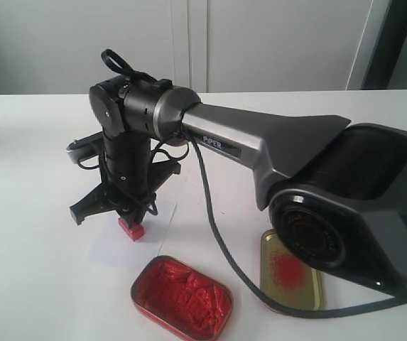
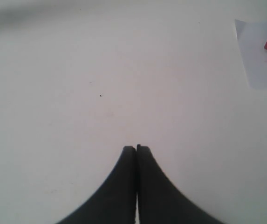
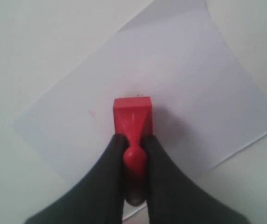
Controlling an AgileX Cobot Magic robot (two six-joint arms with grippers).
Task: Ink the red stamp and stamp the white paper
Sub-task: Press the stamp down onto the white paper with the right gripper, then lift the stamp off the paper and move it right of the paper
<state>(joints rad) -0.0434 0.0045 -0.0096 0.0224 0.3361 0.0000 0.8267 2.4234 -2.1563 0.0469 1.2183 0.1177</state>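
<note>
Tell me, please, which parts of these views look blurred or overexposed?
Exterior view: the near arm is soft. Left wrist view: the left tool is blurred, the table overexposed. Right wrist view: the right tool is blurred, the red stamp sharper.

Smooth, glossy red plastic on the red stamp (image 3: 132,112); thin matt white paper (image 3: 184,84). Lumpy, wet-looking red paste (image 1: 182,295) in a tin (image 1: 136,298); gold-toned metal lid (image 1: 311,288), smeared red. Matt black right gripper (image 3: 133,140) and left gripper (image 2: 136,148); satin grey arm (image 1: 260,142) shell; smooth matt white table (image 1: 33,270)
</note>
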